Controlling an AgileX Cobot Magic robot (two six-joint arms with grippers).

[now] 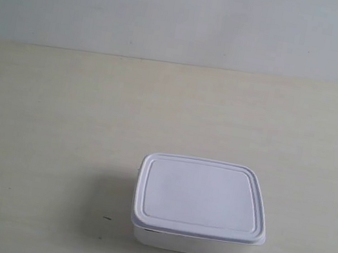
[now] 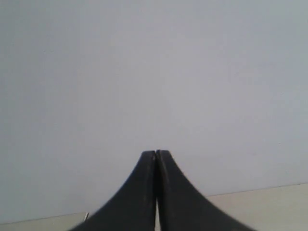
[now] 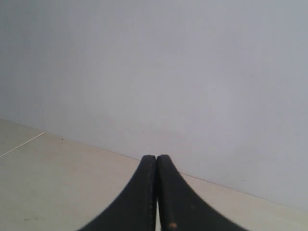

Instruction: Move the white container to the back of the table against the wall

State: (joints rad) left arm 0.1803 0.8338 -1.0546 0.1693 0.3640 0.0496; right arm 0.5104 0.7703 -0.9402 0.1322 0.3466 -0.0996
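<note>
Grey-white wall backs the beige wood-grain table; we find the white container lidded and upright, low in the exterior view, well apart from the wall. Left gripper and right gripper — both clenched, fingers pressed together, grasping nothing.

No writing, label, brand, number or sign can be read in any of the three views. The white container carries one tiny dark mark along its near edge, too small to tell whether it is print.
</note>
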